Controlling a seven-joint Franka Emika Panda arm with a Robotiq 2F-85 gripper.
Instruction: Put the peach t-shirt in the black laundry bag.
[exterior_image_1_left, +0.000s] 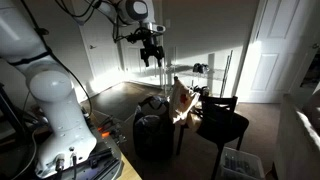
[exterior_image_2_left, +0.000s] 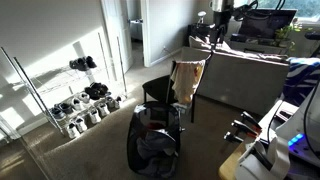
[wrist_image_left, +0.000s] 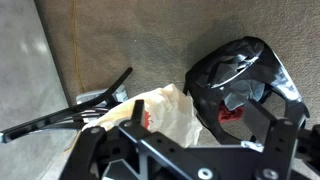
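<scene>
The peach t-shirt (exterior_image_1_left: 181, 100) hangs limp over the back of a black chair in both exterior views (exterior_image_2_left: 186, 80). The black laundry bag (exterior_image_1_left: 152, 131) stands upright on the carpet beside the chair (exterior_image_2_left: 155, 142), with cloth showing in its open top. My gripper (exterior_image_1_left: 150, 55) hangs high above both, open and empty; it is dark near the top edge in an exterior view (exterior_image_2_left: 222, 18). In the wrist view the t-shirt (wrist_image_left: 165, 108) and the bag (wrist_image_left: 243, 75) lie far below my open jaws (wrist_image_left: 195, 117).
The black chair (exterior_image_1_left: 222, 122) stands by the bag; the top of its back shows in the wrist view (wrist_image_left: 70, 110). A metal shoe rack (exterior_image_2_left: 85, 100) stands along the wall. A clear plastic bin (exterior_image_1_left: 241, 161) sits on the floor. A sofa (exterior_image_2_left: 250, 75) is behind the chair.
</scene>
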